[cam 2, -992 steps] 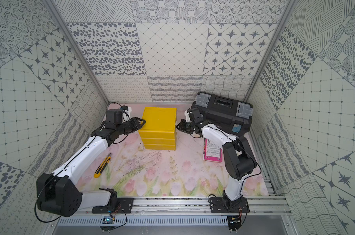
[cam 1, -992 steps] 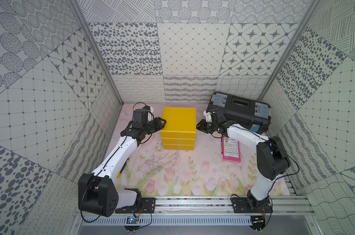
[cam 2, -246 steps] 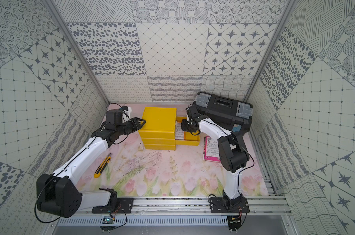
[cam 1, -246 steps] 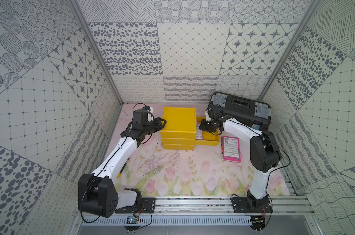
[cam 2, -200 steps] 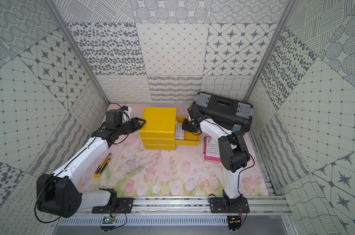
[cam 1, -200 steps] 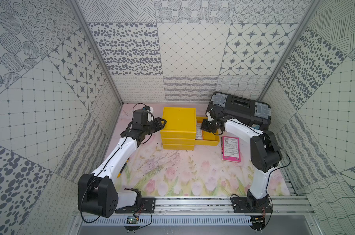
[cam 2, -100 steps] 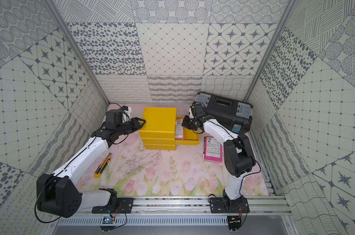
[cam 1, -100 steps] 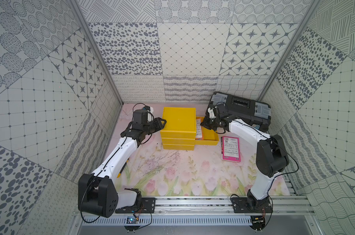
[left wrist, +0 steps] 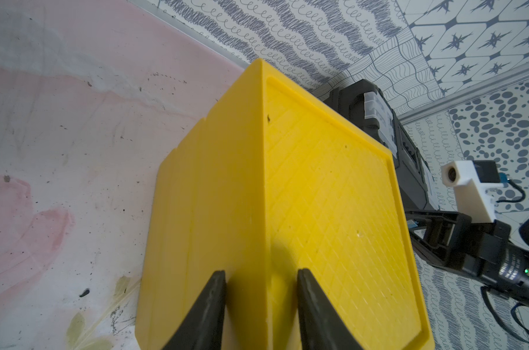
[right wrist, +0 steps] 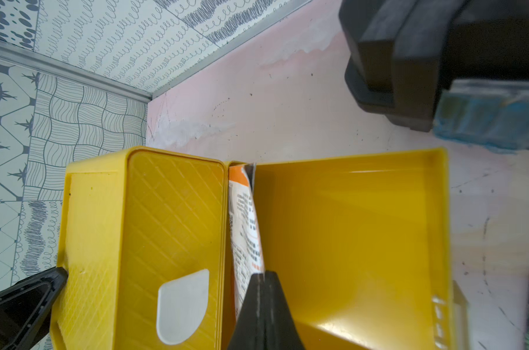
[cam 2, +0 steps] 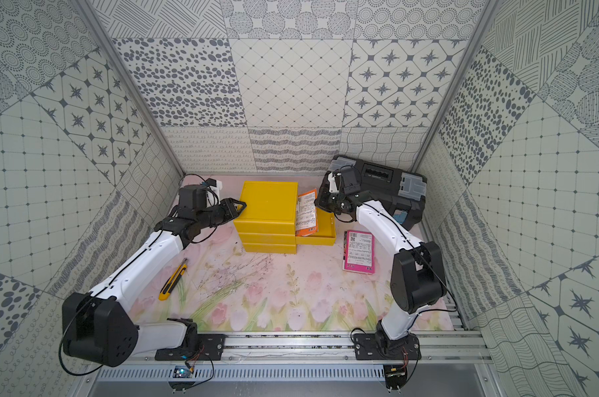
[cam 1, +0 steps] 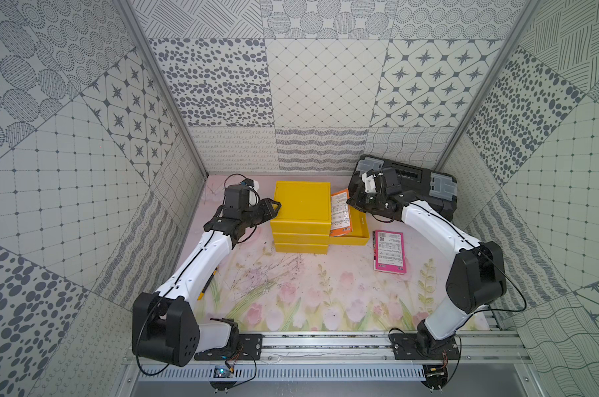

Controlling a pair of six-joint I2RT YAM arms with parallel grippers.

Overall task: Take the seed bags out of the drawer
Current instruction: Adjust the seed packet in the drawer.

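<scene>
The yellow drawer cabinet (cam 1: 301, 201) (cam 2: 269, 201) stands at the back of the mat, its middle drawer (cam 1: 351, 238) (cam 2: 317, 239) (right wrist: 439, 212) pulled out to the right. My right gripper (cam 1: 351, 202) (cam 2: 320, 202) (right wrist: 261, 274) is shut on the edge of an orange seed bag (cam 1: 341, 214) (cam 2: 306, 214) (right wrist: 245, 218), which stands tilted on edge in the drawer against the cabinet. A magenta seed bag (cam 1: 389, 251) (cam 2: 359, 252) lies flat on the mat right of the drawer. My left gripper (cam 1: 274, 207) (cam 2: 239, 207) (left wrist: 261, 272) clamps the cabinet's top left edge (left wrist: 261, 181).
A black toolbox (cam 1: 411, 178) (cam 2: 380, 178) sits at the back right, just behind my right wrist. A yellow utility knife (cam 2: 172, 280) lies on the mat by my left arm. Twigs are printed on the mat in front of the cabinet. Patterned walls close in on three sides.
The drawer, shut five seconds ago, now stands open. Over the last second my right gripper has risen with the orange bag, tipping it up on edge. The left arm is still.
</scene>
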